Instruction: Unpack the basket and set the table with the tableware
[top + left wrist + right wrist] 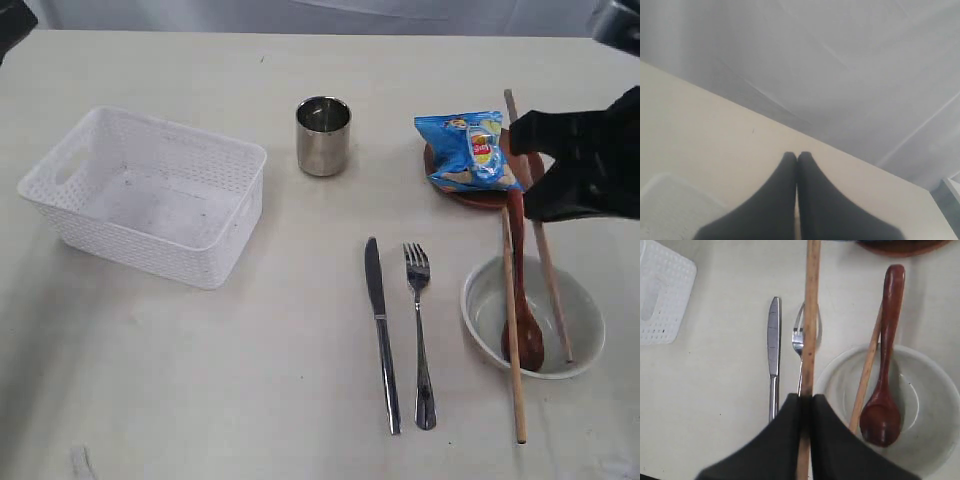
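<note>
The right gripper point(806, 399) is clamped shut on one pale wooden chopstick point(811, 300), with most of the stick's length running out ahead of the jaws. Its long axis lies roughly parallel to the steel knife point(380, 320) and steel fork point(420, 330) on the cream-white desk point(250, 400). The second wooden chopstick point(513, 330) lies just beside it on the fork's side, propped across the rim of the pale round bowl point(585, 325). It sits next to the brown wooden spoon point(882, 410), whose head rests in the bowl. I'd say pairing the two sticks is the right arm's job. The left gripper point(797, 160) is pinched shut on nothing, well apart near the empty white lattice plastic basket point(150, 250).
</note>
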`<state>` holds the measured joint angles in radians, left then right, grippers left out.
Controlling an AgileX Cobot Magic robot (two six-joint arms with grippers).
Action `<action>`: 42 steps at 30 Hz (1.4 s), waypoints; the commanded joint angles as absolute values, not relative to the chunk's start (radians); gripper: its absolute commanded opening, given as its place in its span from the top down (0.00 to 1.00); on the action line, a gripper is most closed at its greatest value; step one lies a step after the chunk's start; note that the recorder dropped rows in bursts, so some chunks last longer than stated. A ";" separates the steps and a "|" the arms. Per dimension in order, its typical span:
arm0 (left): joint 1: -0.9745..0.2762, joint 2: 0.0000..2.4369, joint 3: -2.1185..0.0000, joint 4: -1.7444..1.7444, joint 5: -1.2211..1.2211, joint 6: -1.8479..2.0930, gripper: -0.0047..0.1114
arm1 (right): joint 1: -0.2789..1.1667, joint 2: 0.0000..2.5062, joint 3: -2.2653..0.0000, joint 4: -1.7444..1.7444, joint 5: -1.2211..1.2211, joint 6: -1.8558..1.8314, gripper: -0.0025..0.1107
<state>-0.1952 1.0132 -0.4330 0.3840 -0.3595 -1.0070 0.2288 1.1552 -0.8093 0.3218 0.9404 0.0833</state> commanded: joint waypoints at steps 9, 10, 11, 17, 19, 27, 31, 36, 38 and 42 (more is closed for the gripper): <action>-0.192 1.013 -0.415 0.381 -0.413 -1.023 0.96 | 0.305 1.148 -0.521 0.409 0.668 0.178 0.98; -0.192 1.013 -0.415 0.381 -0.413 -1.023 0.96 | 0.305 1.148 -0.511 0.402 0.655 0.182 0.98; -0.192 1.013 -0.415 0.374 -0.413 -1.022 0.96 | 0.305 1.148 -0.499 0.398 0.639 0.196 0.98; -0.192 1.013 -0.415 0.369 -0.413 -1.022 0.96 | 0.305 1.148 -0.452 0.398 0.558 0.239 0.98; -0.192 1.013 -0.415 0.369 -0.413 -1.022 0.96 | 0.305 1.155 -0.452 0.390 0.553 0.239 0.98; -0.192 1.013 -0.415 0.369 -0.413 -1.022 0.96 | 0.305 1.253 -0.452 0.298 0.556 0.239 0.98; -0.192 1.013 -0.415 0.369 -0.413 -1.022 0.96 | 0.305 1.272 -0.452 0.298 0.531 0.239 0.98; -0.192 1.013 -0.415 0.369 -0.413 -1.022 0.96 | 0.305 1.270 -0.464 0.297 0.531 0.231 0.98; -0.192 1.013 -0.415 0.369 -0.413 -1.022 0.96 | 0.305 1.270 -0.469 0.286 0.541 0.231 0.98; -0.192 1.013 -0.415 0.369 -0.413 -1.022 0.96 | 0.305 1.270 -0.489 0.286 0.567 0.218 0.98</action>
<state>-0.1952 1.0132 -0.4207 0.3764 -0.4029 -1.0180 0.3060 1.2677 -0.4781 0.3039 0.5371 0.2372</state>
